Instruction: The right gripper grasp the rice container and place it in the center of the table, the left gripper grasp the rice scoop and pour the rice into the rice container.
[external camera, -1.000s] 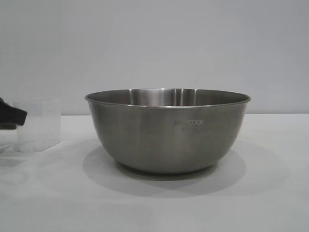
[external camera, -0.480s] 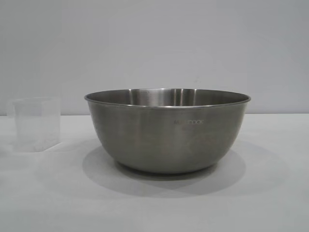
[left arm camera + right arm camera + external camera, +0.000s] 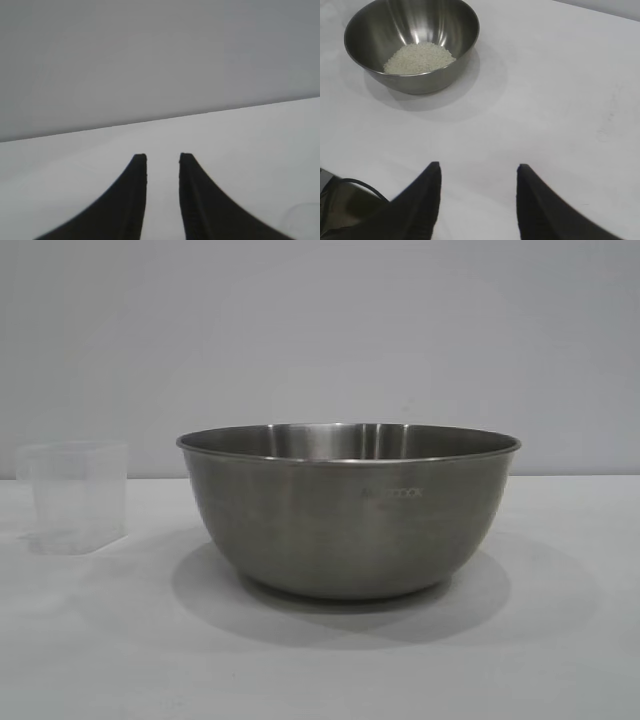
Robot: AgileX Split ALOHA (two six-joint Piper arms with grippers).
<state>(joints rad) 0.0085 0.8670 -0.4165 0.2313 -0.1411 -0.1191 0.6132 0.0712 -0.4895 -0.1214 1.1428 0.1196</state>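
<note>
Your rice container [image 3: 348, 510] sits upright on the table [image 3: 560, 640], about mid-frame in the exterior view, its rolled rim level and the faint lettering facing the camera. From the right wrist view, there's the rice [image 3: 419, 57], a pale heap lying in the bottom of the bowl. The rice scoop [image 3: 75, 496] stands upright on the tabletop to the left of the bowl, apart from it, nothing gripping it; it looks empty, though through that frosted plastic I can't say for sure.

Your left gripper [image 3: 163, 158] is up off the surface, pointing out across the bare white tabletop toward the far edge. Its fingers stand a narrow gap apart with nothing between them. A faint translucent shape at the corner of that wrist view may be the scoop, but it's too blurred to call.

Your right gripper [image 3: 479, 172] hangs over open table, well away from the bowl, jaws spread wide and holding nothing, with its black cable [image 3: 360, 186] curling beside it.
</note>
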